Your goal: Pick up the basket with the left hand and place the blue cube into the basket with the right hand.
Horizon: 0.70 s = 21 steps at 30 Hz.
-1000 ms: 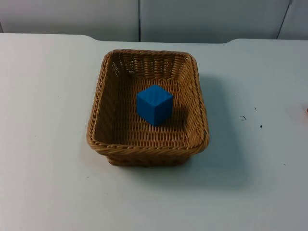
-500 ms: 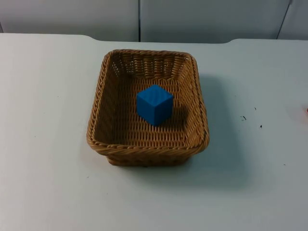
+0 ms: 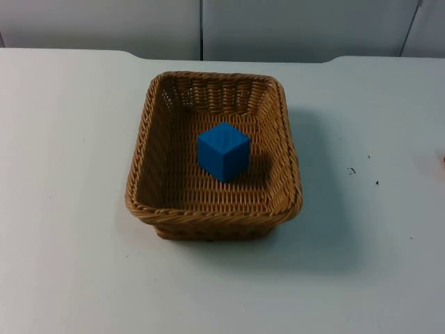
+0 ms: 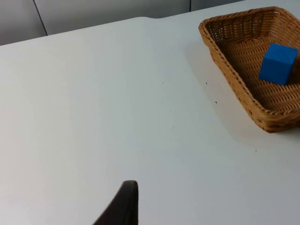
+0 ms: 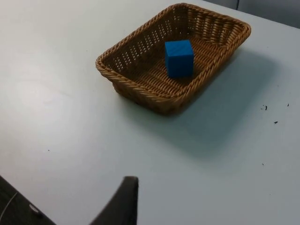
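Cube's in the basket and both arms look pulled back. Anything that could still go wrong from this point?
Little looks at risk. The blue cube sits loose on the floor of the basket, which rests on the white table, so a later lift or bump could slide it. The left gripper and right gripper hover off to either side; a careless return sweep could clip the basket's rim.
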{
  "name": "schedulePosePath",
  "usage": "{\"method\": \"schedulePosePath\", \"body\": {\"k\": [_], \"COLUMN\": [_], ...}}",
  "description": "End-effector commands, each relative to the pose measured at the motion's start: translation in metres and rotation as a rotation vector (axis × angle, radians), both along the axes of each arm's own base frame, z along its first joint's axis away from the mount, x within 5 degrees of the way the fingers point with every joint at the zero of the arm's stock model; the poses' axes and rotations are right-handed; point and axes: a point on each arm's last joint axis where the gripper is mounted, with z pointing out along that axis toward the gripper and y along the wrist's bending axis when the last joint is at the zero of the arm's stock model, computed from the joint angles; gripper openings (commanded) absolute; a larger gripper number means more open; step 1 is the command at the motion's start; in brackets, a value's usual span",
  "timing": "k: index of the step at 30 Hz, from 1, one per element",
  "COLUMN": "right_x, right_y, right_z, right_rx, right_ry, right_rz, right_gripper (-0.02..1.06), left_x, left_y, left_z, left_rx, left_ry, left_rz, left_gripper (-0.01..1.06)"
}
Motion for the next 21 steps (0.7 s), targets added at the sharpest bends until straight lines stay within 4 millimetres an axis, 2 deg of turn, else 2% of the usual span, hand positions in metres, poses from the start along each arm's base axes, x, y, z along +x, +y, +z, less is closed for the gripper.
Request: {"method": "schedulePosePath", "body": {"k": [1, 10, 21], "right_x": [0.0001, 0.0, -0.0009], "right_y": [0.0001, 0.0003, 0.0025], "right_z": [-0.0015, -0.0015, -0.0014], "right_rx": [0.003, 0.003, 0.004], "right_ry": [0.0, -0.001, -0.002], "right_rz": [0.0, -0.033, -0.395], "right_gripper": [1.05, 1.05, 1.05], "left_x": [-0.0006, -0.0006, -0.0006], "left_y": [-0.0007, -0.0007, -0.0007], "left_z": [-0.0004, -0.0004, -0.0004], "left_rx": [-0.009, -0.009, -0.009], "left_ry": [-0.002, -0.002, -0.002], "left_rz": [-0.009, -0.009, -0.009], "left_gripper": [1.05, 1.05, 1.05]}}
